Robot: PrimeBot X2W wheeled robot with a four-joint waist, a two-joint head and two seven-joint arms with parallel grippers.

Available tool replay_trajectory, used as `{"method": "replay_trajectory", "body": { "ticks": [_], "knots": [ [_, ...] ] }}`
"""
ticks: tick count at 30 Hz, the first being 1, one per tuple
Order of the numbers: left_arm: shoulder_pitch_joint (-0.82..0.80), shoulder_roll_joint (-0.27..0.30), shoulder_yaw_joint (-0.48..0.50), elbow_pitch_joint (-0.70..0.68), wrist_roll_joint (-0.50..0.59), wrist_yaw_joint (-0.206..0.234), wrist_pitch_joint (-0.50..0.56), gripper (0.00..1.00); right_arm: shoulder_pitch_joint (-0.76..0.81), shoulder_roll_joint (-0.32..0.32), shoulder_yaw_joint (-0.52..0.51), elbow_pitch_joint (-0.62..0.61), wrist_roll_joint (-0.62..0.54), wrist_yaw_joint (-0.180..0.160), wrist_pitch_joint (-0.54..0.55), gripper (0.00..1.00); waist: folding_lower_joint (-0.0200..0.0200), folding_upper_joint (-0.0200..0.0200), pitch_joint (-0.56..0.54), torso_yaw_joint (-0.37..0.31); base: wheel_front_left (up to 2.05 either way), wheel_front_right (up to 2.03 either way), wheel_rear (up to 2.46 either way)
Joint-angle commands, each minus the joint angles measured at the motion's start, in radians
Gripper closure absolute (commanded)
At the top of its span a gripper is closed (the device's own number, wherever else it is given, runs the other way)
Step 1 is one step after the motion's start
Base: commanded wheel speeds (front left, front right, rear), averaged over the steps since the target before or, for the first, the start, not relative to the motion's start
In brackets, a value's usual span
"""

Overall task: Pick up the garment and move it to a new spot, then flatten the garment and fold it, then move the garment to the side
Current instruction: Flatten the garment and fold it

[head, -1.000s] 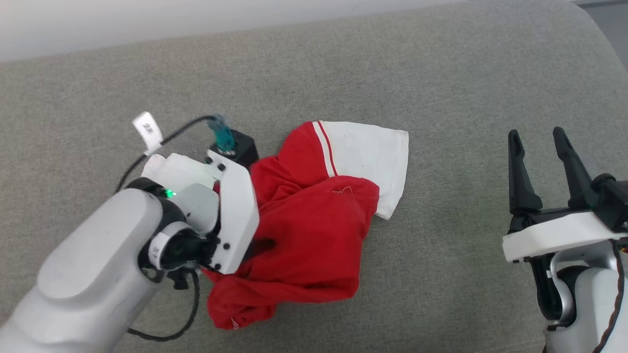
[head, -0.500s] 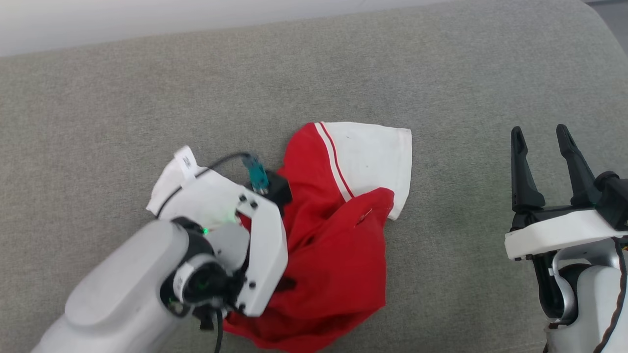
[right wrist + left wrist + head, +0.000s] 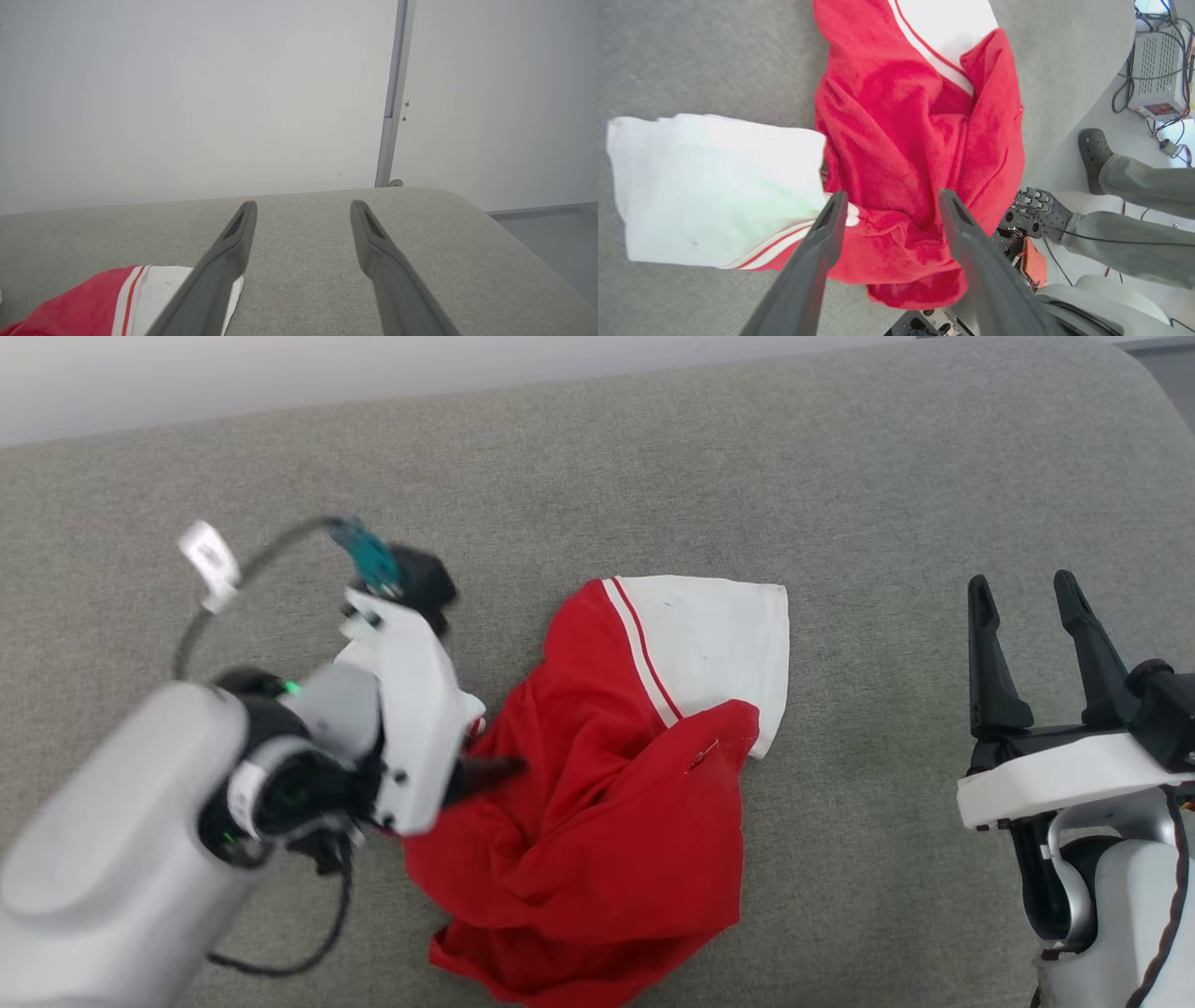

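Garment (image 3: 607, 840) sits just below the middle of the grey tabletop (image 3: 840, 476) on my head feed, crumpled rather than flat. Its long axis runs from about 1 o'clock down to 7 o'clock. One white sleeve (image 3: 719, 644) lies spread at the 1 o'clock end, its open cuff facing 3 o'clock, with thin red-and-white stripes where it meets the red body. The red body bunches in folds toward 7 o'clock, and a red flap covers that sleeve's lower corner. The second white sleeve (image 3: 714, 186) is at the heap's 10 o'clock side, mostly under my left arm on the head feed. The left wrist feed shows it spread flat on the tabletop.

My left tool (image 3: 893, 193) is at the garment's 9 o'clock side, its two dark fingers standing apart. Their tips hang over the red folds near the second sleeve's seam, and I cannot tell whether they touch the cloth. My right tool (image 3: 1020, 583) is well apart at 3 o'clock, fingers spread and pointing to 12, over bare tabletop.

The tabletop is covered in grey woven fabric and has a rounded corner at 1 o'clock. A plain white wall (image 3: 187, 93) stands behind it at 12, crossed by a pale vertical strip (image 3: 391, 93). Beyond the tabletop's edge, the left wrist feed shows a person's legs (image 3: 1143, 186) in grey trousers and dark shoes on a pale floor, near a pale box (image 3: 1153, 70) with cables.
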Motion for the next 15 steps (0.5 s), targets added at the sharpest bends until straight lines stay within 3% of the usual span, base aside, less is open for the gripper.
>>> {"method": "replay_trajectory", "body": {
  "ticks": [1, 6, 15],
  "knots": [
    [-0.023, 0.008, 0.016, 0.018, 0.009, 0.009, -0.008, 0.0, -0.001, 0.0, 0.003, -0.001, 0.001, 0.0, 0.002, 0.0, 0.0, 0.0, -0.001, 0.0, 0.0, 0.0, 0.0],
    [-0.074, 0.047, 0.021, 0.126, 0.094, -0.004, -0.059, 0.0, -0.012, 0.0, 0.015, -0.006, -0.005, 0.0, 0.005, 0.0, 0.0, 0.0, 0.001, -0.005, 0.0, 0.0, 0.0],
    [-0.115, 0.048, 0.013, 0.373, 0.17, -0.028, -0.146, 0.0, -0.031, 0.0, 0.03, -0.026, -0.014, 0.0, 0.013, 0.0, 0.0, 0.0, 0.035, -0.024, 0.0, 0.0, 0.0]
  ]
}}
